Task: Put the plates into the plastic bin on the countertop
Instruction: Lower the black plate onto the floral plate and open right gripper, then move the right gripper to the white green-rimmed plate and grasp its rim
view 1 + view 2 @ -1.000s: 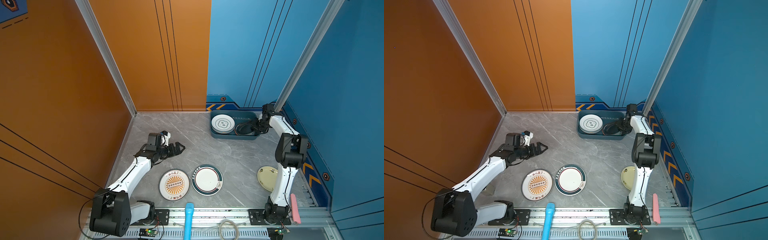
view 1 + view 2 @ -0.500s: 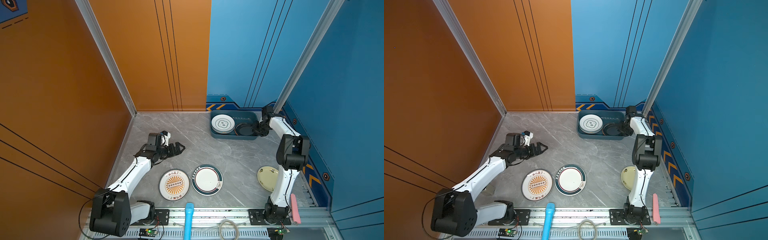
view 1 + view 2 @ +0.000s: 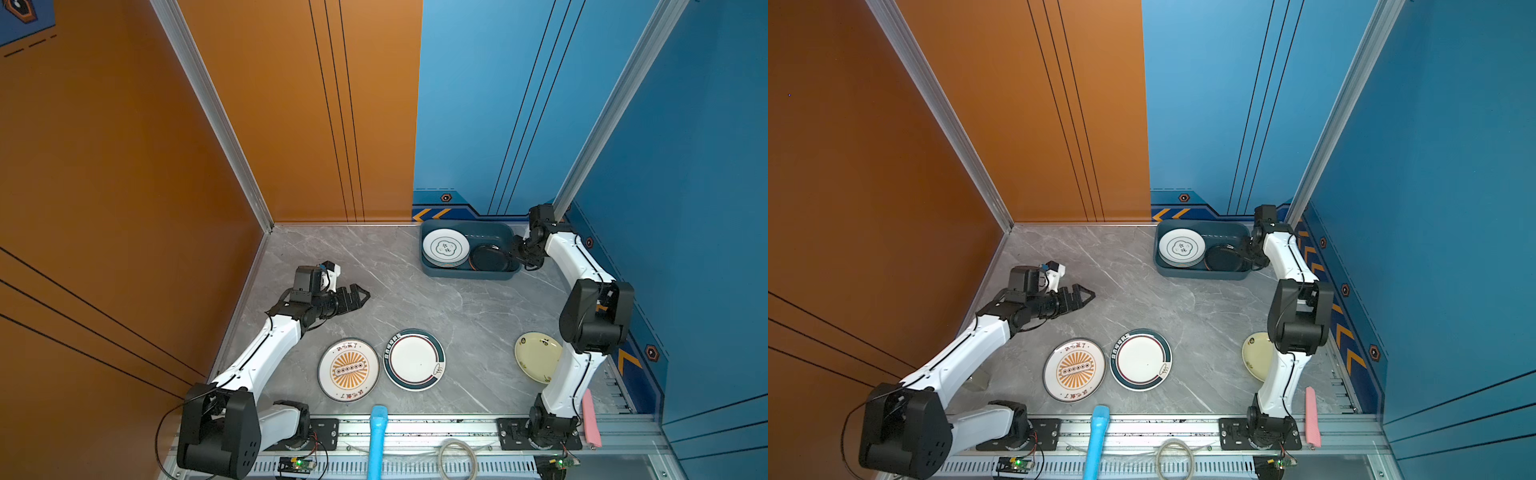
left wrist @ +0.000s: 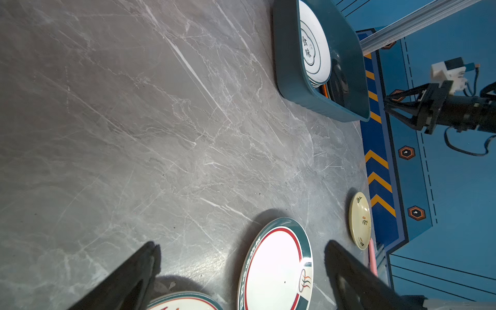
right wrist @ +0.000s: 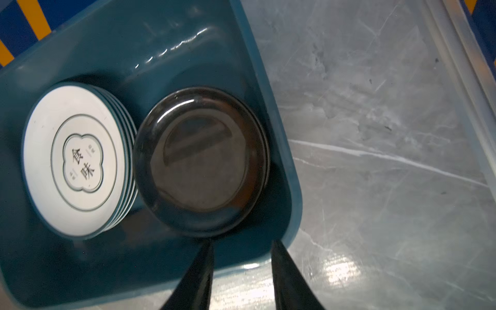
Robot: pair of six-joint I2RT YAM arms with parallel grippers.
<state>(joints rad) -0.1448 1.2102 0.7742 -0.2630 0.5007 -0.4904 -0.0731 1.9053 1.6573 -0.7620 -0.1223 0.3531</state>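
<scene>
Though the right arm point(image 3: 575, 376) hid part of the cream plate point(image 3: 534, 355) near-right on the countertop point(image 3: 415, 299), the black plate point(image 5: 201, 161) lay in the plastic bin point(image 3: 469, 273) far right; the right gripper point(image 5: 243, 243), jaws parted and empty, had released it. The left gripper point(image 3: 359, 296) gaped wide, unmoved.

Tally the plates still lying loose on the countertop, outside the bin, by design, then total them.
White plate with orange sunburst: 1
White plate with dark teal rim: 1
Cream plate: 1
Total: 3
</scene>
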